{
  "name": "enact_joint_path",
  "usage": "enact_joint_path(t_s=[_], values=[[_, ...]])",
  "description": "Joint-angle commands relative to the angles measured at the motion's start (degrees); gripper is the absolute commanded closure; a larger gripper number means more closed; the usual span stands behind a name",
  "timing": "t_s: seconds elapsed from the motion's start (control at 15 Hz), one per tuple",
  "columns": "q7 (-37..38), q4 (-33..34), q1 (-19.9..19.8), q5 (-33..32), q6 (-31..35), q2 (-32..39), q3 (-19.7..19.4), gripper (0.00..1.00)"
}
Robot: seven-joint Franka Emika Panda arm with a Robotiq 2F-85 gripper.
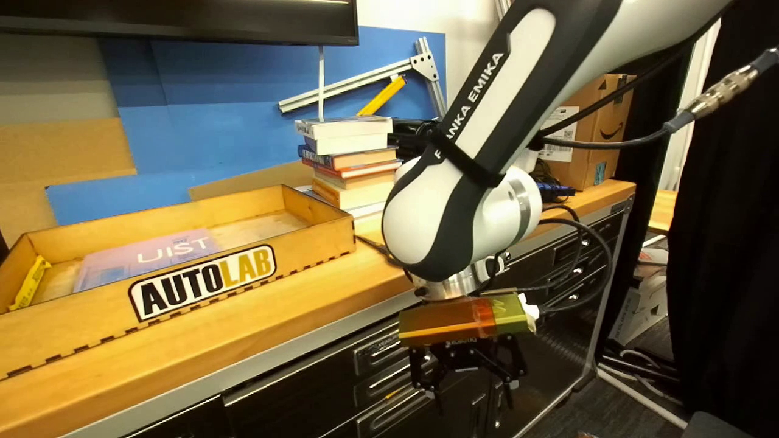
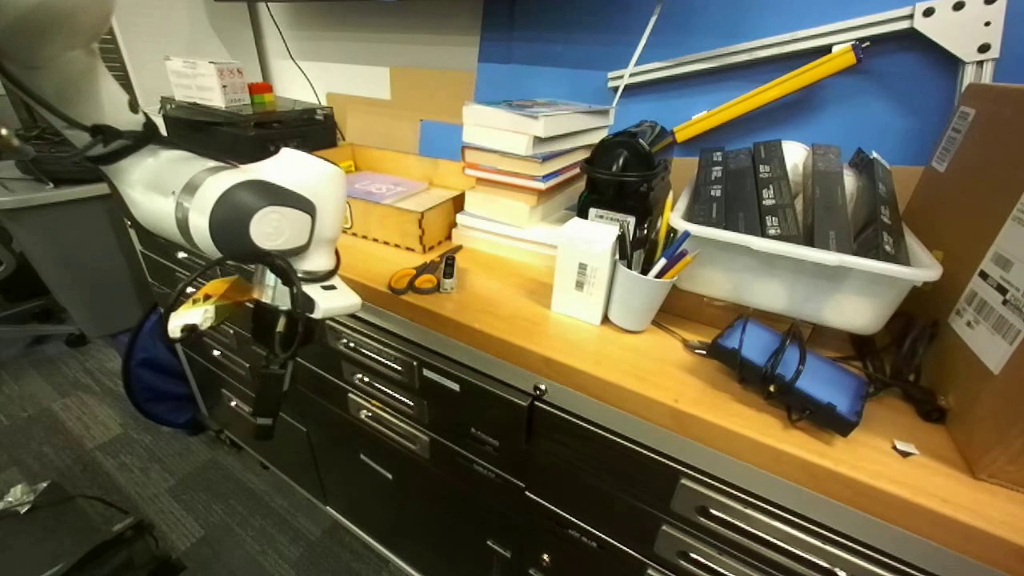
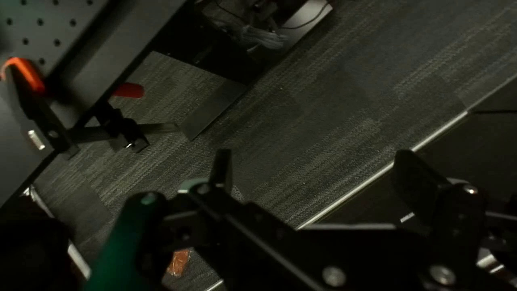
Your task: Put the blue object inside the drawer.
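- Your gripper [image 1: 473, 399] has its fingers spread well apart; it hangs on the near side of the counter [image 2: 500, 296], in front of the black drawers [image 2: 480, 410], which look closed.
- You cannot make out the small blue object in any view, nor tell which drawer is meant.
- A cable [image 1: 611, 267] loops right of your gripper.
- Left on the counter: a wooden tray [image 1: 316, 246], then a book stack [image 2: 528, 160], with scissors [image 2: 424, 278] nearer you.
- Right: a white box [image 2: 578, 272] beside a pen cup [image 2: 638, 300], a white bin [image 2: 792, 284], a cord-wrapped blue pack [image 2: 830, 390] nearer you, and a cardboard box [image 2: 992, 400].
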Motion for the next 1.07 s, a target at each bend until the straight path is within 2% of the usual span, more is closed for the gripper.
enact_joint_path(t_s=[0.0,0.13,0.27,0.4,0.73,1.0], values=[[-1.2,-1.9,1.2,-5.9,-6.5,-7.4,1.9,0.00],[1.6,1.5,1.4,-8.3,-10.7,-6.6,3.0,0.00],[-0.2,6.3,1.0,-8.4,-16.1,-2.9,3.8,0.00],[2.9,11.0,1.0,-8.8,-18.8,1.6,3.8,0.00],[11.1,22.3,2.4,-8.5,-19.3,13.0,1.9,0.00],[21.4,26.4,4.5,-7.7,-13.3,17.6,-0.1,0.00]])
